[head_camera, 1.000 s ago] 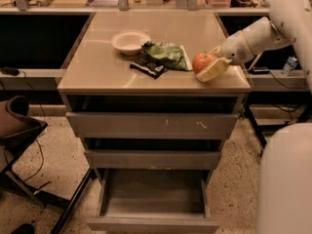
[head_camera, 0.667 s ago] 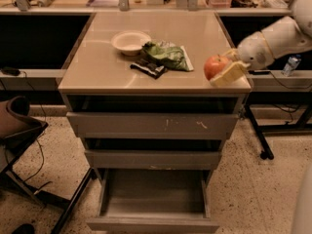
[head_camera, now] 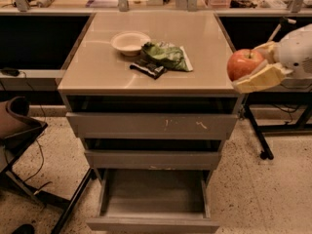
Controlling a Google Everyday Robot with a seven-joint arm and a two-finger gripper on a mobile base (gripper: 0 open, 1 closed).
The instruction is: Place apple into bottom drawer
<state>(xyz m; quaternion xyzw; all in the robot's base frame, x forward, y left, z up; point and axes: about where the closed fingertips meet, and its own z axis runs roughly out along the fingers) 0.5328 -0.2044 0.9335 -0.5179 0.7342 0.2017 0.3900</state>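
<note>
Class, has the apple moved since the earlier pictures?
Yes. Held in the gripper, the apple has shifted right, from over the cabinet top to past its right edge.

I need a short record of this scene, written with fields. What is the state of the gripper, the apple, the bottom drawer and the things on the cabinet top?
gripper: shut on the apple, at the cabinet's right front corner
apple: held in the air, stem up, near cabinet top height
bottom drawer: pulled open, nothing visible inside
cabinet top: white bowl, green bag, dark packet
</note>
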